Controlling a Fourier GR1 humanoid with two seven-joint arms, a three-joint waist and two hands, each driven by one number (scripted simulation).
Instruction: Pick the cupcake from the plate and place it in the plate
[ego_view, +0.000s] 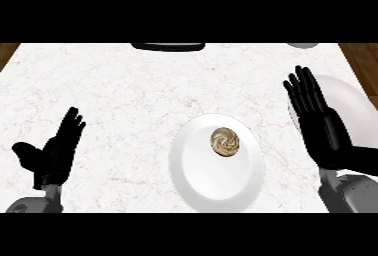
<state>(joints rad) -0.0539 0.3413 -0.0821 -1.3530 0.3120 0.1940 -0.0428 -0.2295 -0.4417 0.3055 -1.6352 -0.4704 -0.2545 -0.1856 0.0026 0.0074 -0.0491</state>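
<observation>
White marble counter (125, 90), wood floor (363, 57) beyond

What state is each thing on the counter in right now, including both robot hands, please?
cupcake: upright on the near plate, untouched.
near plate: holds the cupcake.
far plate: at the right edge, partly hidden behind the right robot hand; nothing visible on it.
left robot hand: open, fingers up, resting at the left.
right robot hand: open, fingers straight, right of the cupcake, holding nothing.
</observation>
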